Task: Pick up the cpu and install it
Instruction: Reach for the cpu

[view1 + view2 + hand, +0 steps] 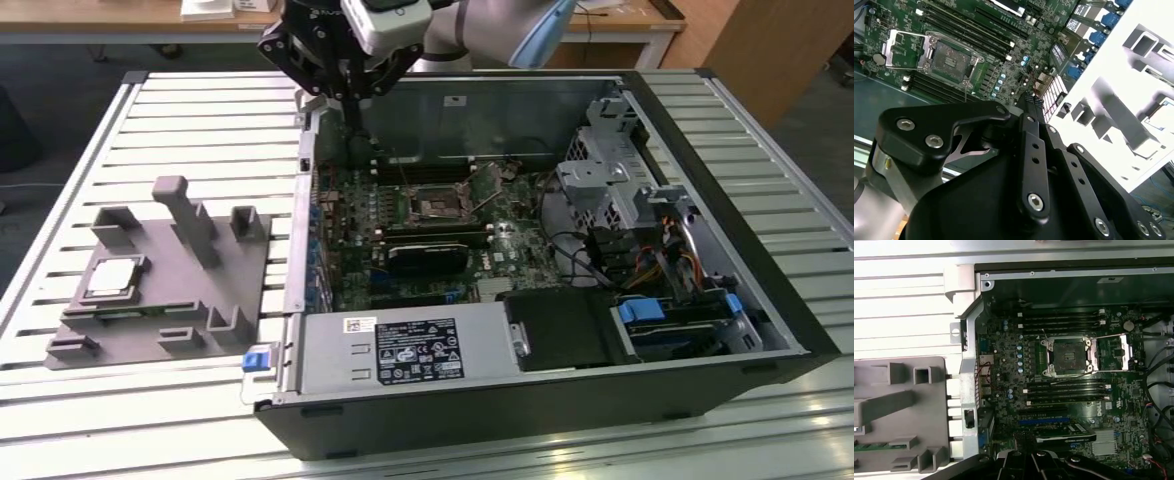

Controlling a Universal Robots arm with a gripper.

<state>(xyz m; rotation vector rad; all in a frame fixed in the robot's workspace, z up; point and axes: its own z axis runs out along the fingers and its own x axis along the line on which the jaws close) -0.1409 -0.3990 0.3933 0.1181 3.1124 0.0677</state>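
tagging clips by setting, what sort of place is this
Probably a robotics lab or workshop bench for PC assembly: an open computer case with its motherboard exposed lies on a slatted metal table, a grey tray holding the cpu sits beside it, and a robot arm hangs over the case.

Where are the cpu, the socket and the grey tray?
cpu [114, 278], exterior view, centre of its silvery metal top.
socket [1066, 356], first wrist view, middle of its dark square recess.
grey tray [174, 290], exterior view, bare flat deck beside the cpu.
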